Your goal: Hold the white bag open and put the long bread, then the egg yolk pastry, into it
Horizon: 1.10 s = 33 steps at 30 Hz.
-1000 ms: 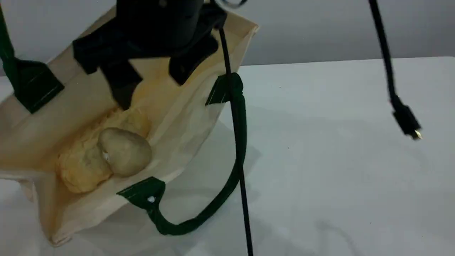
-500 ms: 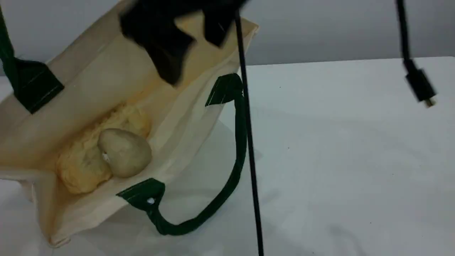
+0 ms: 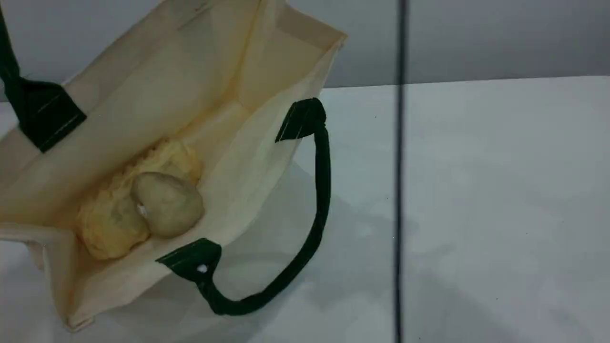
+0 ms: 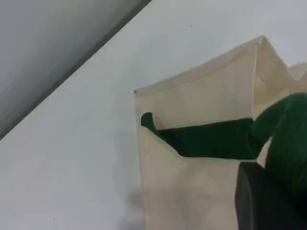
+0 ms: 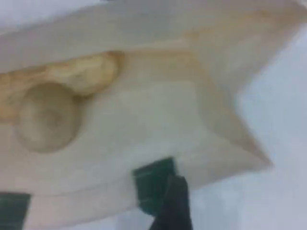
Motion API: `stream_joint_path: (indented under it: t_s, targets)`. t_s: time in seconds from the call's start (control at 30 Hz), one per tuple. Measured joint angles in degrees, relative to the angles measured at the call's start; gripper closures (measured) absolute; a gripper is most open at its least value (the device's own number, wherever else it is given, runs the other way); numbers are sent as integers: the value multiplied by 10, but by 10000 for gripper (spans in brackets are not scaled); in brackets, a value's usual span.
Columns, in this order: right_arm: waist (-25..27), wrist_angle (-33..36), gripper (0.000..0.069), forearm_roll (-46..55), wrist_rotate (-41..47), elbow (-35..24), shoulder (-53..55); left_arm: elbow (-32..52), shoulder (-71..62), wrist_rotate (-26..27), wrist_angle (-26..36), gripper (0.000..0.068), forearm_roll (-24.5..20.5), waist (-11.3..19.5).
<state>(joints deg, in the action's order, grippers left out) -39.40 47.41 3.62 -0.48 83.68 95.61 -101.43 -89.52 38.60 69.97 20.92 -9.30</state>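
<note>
The white bag (image 3: 119, 109) lies tilted on the table with its mouth held wide. Inside it rests the long bread (image 3: 102, 226), and the egg yolk pastry (image 3: 167, 205) sits on top of it. One green handle (image 3: 9, 76) runs taut out of the scene view's top left. In the left wrist view that handle (image 4: 288, 139) lies against my left gripper's dark fingertip (image 4: 261, 203), which is shut on it. The blurred right wrist view looks down from above the mouth at the pastry (image 5: 45, 117) and bread (image 5: 86, 74). My right gripper is out of the scene view and holds nothing.
The bag's other handle (image 3: 319, 190) loops loose on the white table (image 3: 500, 200) to the right of the bag. A thin black cable (image 3: 400, 190) hangs straight down across the scene view. A grey wall stands behind the table.
The right arm, which was over the bag's mouth, has risen out of the scene view. Its hanging cable has swung to the right. Bag, bread and pastry have stayed put.
</note>
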Motion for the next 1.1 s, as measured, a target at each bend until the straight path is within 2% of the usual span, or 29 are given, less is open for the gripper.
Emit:
stream_joint_path:
  t_s: [0.2,0.33,0.53,0.63,0.7,0.87,0.93,1.0,1.1]
  targets:
    - [98,-89,102,-16,59,-95,-60,0,0,0,0,602,0,0]
    - [152,-113,102,-11,101,-144,-94,0,0,0,0,602,0,0]
    - [162,-111,102,5,99,-150,-102,0,0,-1,0,602,4,0]
    - [162,-107,102,8,109,-150,-105,0,0,-1,0,580,4,0]
    - [162,-105,102,10,109,-150,-106,0,0,-1,-1,531,7,0]
    - [161,-102,102,12,108,-150,-106,0,0,-1,-2,296,18,0]
    - [161,-102,102,13,108,-150,-106,0,0,-1,-2,223,28,0]
    - [161,-100,102,13,108,-150,-107,0,0,-3,-2,174,36,0]
    - [161,-93,102,22,108,-150,-122,0,4,-21,-2,151,36,0]
